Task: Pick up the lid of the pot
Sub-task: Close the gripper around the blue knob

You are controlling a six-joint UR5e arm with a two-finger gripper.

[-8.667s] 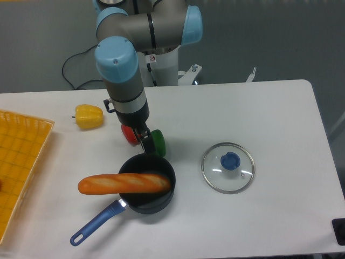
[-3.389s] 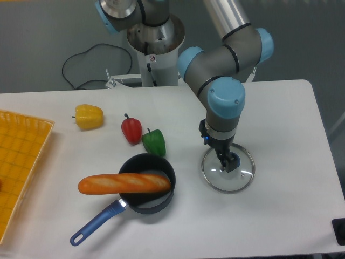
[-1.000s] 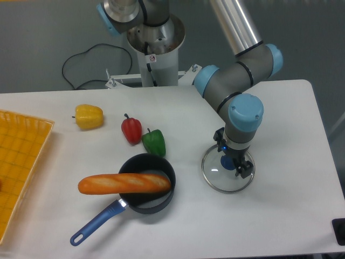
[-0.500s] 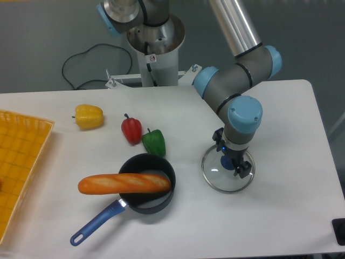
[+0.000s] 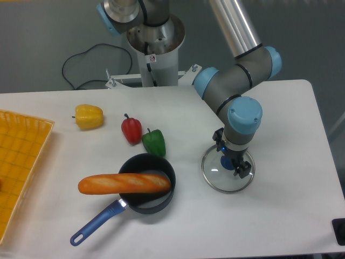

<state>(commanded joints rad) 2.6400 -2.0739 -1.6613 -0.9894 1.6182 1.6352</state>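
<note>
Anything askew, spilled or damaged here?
One mild oddity: the orange bread-shaped item lies across the black pan, left end jutting well past the rim; it looks too long to fit. No spill or damage visible. The lid looks flat and in order.

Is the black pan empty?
Not empty: the orange bread lies partly in the pan, with one end sticking out past the rim.

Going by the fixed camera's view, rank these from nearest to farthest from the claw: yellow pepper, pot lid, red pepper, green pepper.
1. Pot lid: directly below the claw.
2. Green pepper: to its left in the picture.
3. Red pepper: just left of the green one.
4. Yellow pepper: farther left again.
</note>
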